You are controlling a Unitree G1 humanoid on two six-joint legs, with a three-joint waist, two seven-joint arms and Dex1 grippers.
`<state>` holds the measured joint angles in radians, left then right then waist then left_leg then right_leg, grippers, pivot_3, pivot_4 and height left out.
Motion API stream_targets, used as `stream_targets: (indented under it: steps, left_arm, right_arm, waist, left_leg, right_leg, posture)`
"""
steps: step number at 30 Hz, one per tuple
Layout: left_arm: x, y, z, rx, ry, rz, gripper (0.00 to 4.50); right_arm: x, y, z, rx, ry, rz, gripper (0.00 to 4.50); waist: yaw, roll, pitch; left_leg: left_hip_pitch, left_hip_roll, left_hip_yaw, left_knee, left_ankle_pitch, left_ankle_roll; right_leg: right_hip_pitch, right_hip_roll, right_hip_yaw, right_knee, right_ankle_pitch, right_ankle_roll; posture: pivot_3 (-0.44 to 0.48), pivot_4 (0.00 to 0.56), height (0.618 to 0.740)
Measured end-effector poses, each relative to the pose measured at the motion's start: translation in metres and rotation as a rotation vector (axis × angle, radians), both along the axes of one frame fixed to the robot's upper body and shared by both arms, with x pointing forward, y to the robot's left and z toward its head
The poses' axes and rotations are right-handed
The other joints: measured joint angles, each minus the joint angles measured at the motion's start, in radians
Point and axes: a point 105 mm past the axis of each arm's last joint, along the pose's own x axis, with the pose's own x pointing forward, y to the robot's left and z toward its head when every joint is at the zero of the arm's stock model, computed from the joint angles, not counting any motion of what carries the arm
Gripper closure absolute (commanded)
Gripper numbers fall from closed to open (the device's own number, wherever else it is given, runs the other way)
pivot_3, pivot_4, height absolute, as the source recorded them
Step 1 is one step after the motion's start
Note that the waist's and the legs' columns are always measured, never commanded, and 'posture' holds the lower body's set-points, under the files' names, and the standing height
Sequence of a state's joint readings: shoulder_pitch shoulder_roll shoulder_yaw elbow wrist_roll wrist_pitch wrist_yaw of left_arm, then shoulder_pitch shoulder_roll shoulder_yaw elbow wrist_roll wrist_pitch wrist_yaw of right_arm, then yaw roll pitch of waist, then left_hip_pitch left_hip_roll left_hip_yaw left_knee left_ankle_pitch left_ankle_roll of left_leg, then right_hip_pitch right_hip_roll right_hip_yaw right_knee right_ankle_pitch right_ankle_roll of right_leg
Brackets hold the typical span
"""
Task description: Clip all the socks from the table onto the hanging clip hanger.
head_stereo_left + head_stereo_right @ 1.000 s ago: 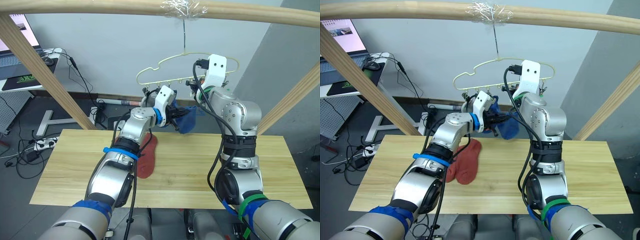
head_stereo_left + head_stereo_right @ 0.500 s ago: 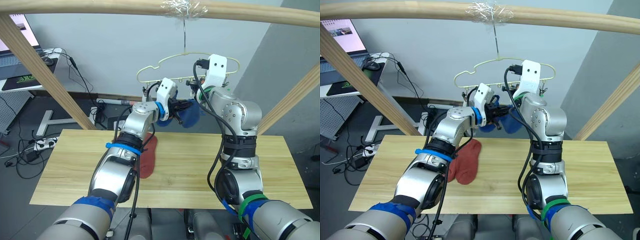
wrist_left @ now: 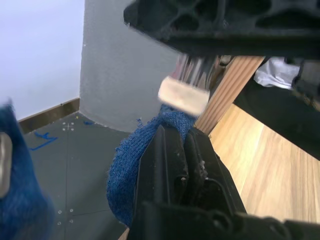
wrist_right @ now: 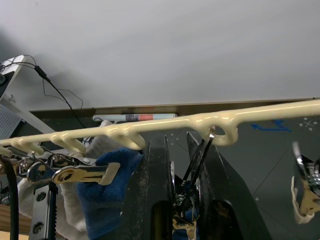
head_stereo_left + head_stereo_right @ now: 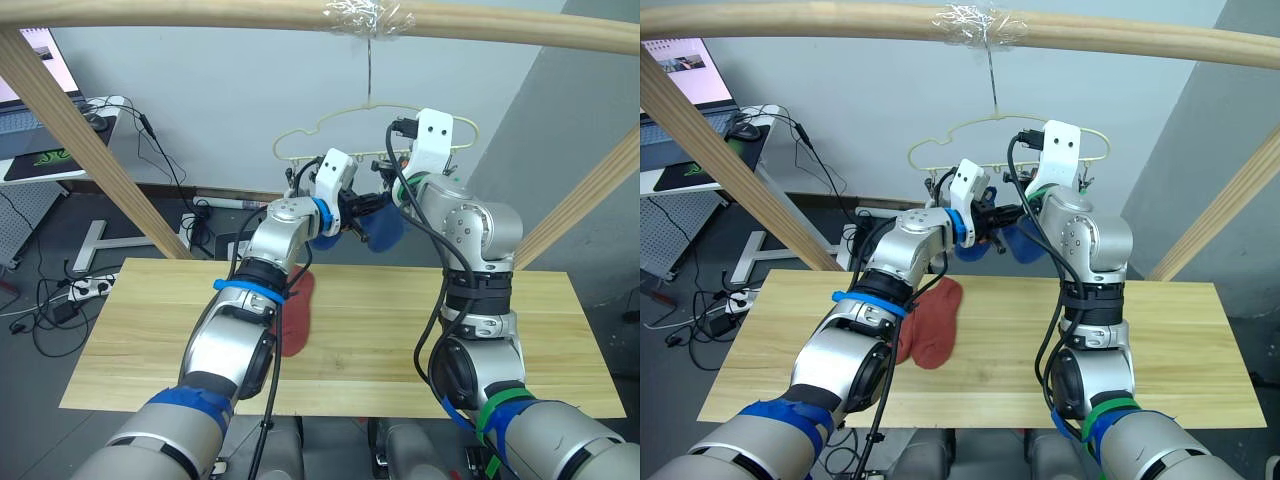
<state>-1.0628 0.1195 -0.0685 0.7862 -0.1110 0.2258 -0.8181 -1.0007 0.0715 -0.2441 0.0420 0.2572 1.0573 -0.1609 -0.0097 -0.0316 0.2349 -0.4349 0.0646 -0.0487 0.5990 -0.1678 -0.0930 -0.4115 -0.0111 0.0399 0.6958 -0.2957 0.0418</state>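
Sock in hand: your left gripper [image 3: 182, 150] is closed on the cuff of a blue sock [image 3: 131, 170], lifted clear of the worktop [image 5: 400, 330] to the row of clips under the clip hanger [image 5: 330, 132].

Sock's long axis: it hangs down from the pinched cuff, toe lowest, so the cuff is the end facing the clips.

Right gripper: your right gripper [image 4: 182, 187] is closed narrowly around one metal clip [image 4: 200, 160], just under the hanger's bar; whether the clip is squeezed open you cannot tell.

Key relation: the sock's cuff sits at that clip's jaws, with the left gripper coming in from the robot's left. By my reading, the cuff is in place and the right gripper has to let go of the clip.

Nearer arm: the left carries the sock; the right is already at the clip.

Other socks: a second blue sock [image 4: 107, 195] hangs from a neighbouring clip; a rust-red sock [image 5: 930, 325] lies flat on the worktop, well below both grippers.
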Motion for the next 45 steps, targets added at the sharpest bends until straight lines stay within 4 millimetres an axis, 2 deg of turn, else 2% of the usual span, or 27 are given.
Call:
stream_targets:
  steps: [12, 20, 25, 28, 32, 37, 41, 45]
  left_arm:
    - [0.001, 0.000, 0.001, -0.022, 0.011, 0.005, 4.49]
    - [0.002, -0.001, 0.008, -0.040, 0.004, 0.005, 4.50]
    - [0.001, -0.002, 0.009, -0.041, 0.005, -0.007, 4.50]
    - [-0.001, -0.003, 0.008, -0.041, 0.016, -0.027, 3.77]
    - [-0.005, -0.003, 0.008, -0.030, 0.012, -0.045, 2.55]
    - [-0.014, 0.009, -0.004, 0.004, 0.040, -0.061, 1.01]
    - [-0.028, 0.026, -0.009, 0.013, 0.072, -0.095, 1.01]
    - [-0.042, 0.041, -0.006, 0.018, 0.095, -0.127, 1.01]
  right_arm:
    - [0.000, 0.000, 0.000, 0.004, 0.002, -0.005, 4.31]
    - [-0.001, 0.002, 0.000, 0.006, 0.002, -0.001, 1.45]
    - [-0.001, 0.002, 0.000, 0.005, 0.004, -0.003, 1.45]
    - [-0.001, 0.002, -0.001, 0.004, 0.008, -0.004, 1.41]
    - [-0.003, 0.002, 0.000, 0.002, 0.012, 0.003, 1.41]
    - [-0.011, 0.001, -0.006, 0.000, 0.036, 0.022, 1.41]
    - [-0.021, -0.002, -0.018, -0.007, 0.077, 0.035, 1.41]
    - [-0.029, -0.008, -0.030, -0.022, 0.115, 0.030, 1.41]
  waist:
    - [0.000, 0.000, 0.000]
    - [0.000, 0.000, 0.000]
    - [0.000, 0.000, 0.000]
    - [0.000, 0.000, 0.000]
    - [-0.001, 0.000, 0.000]
    - [-0.003, 0.000, 0.000]
    - [-0.011, 0.000, 0.000]
    - [-0.015, 0.000, 0.000]
  left_leg:
    - [0.000, 0.000, 0.000, 0.000, 0.000, 0.000]
    - [0.000, 0.000, 0.000, 0.000, 0.000, 0.000]
    - [0.000, 0.000, 0.000, 0.000, 0.000, 0.000]
    - [0.000, 0.000, 0.000, 0.000, 0.000, 0.000]
    - [0.000, 0.000, 0.000, 0.000, 0.000, 0.000]
    - [0.000, 0.000, 0.000, 0.000, 0.000, 0.000]
    - [0.000, 0.000, -0.001, 0.000, 0.000, 0.000]
    - [0.000, 0.000, -0.001, 0.000, 0.000, 0.000]
  right_leg:
    - [0.000, 0.000, 0.000, 0.000, 0.000, 0.000]
    - [0.000, 0.000, 0.000, 0.000, 0.000, 0.000]
    - [0.000, 0.000, 0.000, 0.000, 0.000, 0.000]
    - [0.000, 0.000, 0.000, 0.000, 0.000, 0.000]
    - [0.000, 0.000, 0.000, 0.000, 0.000, 0.000]
    - [0.000, 0.000, 0.000, 0.001, 0.000, 0.000]
    - [0.000, 0.000, 0.000, 0.001, 0.000, 0.000]
    - [0.000, 0.000, 0.000, 0.001, 0.000, 0.000]
  posture:
    - [0.052, 0.191, 0.740]
    - [0.050, 0.190, 0.740]
    - [0.049, 0.189, 0.740]
    - [0.049, 0.189, 0.740]
    - [0.049, 0.189, 0.740]
    - [0.049, 0.190, 0.740]
    - [0.057, 0.192, 0.740]
    - [0.060, 0.192, 0.740]
